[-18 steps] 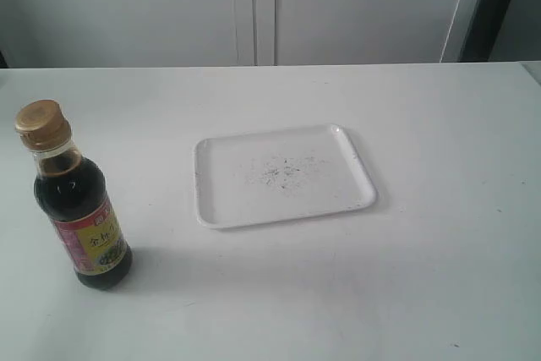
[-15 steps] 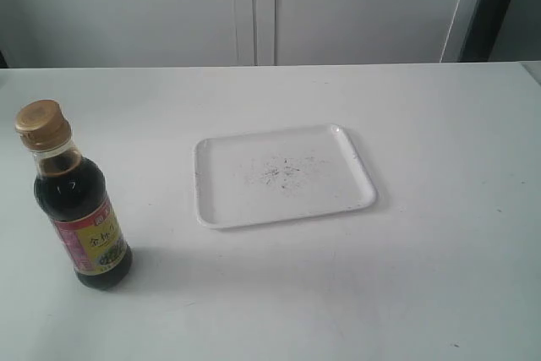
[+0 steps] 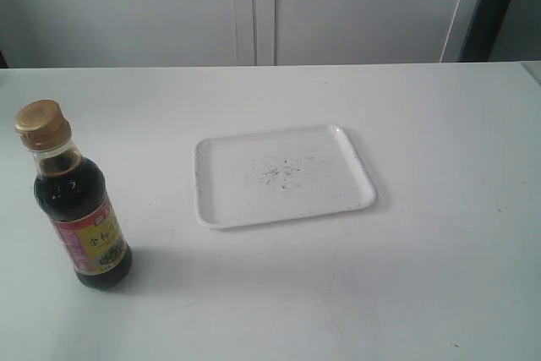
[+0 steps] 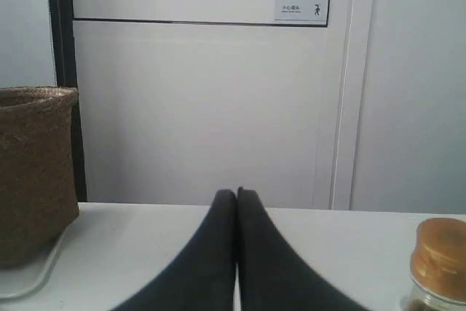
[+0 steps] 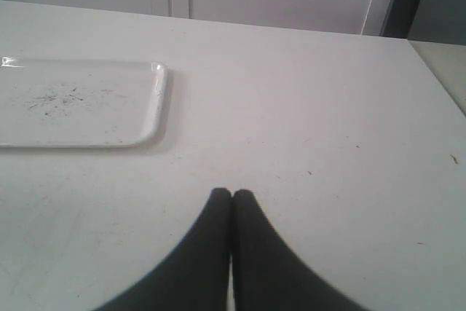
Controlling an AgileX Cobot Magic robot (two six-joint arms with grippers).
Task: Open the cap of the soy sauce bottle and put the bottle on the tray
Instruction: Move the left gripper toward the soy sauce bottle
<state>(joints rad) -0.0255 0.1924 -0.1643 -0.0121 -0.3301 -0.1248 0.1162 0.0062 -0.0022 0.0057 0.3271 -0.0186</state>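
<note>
The soy sauce bottle [image 3: 80, 213] stands upright at the left of the white table, dark liquid inside and a red, pink and yellow label on its front. Its golden-brown cap [image 3: 41, 123] is closed; the cap [image 4: 439, 260] also shows at one edge of the left wrist view. The white tray [image 3: 282, 174] lies empty at the table's middle, speckled at its centre, and part of the tray [image 5: 80, 103] shows in the right wrist view. My left gripper [image 4: 237, 193] is shut on nothing. My right gripper [image 5: 231, 193] is shut on nothing. Neither gripper appears in the exterior view.
A woven brown basket [image 4: 33, 169] stands on the table in the left wrist view. White cabinet panels [image 3: 254, 6] run behind the table. The table's right edge [image 5: 437, 78] shows in the right wrist view.
</note>
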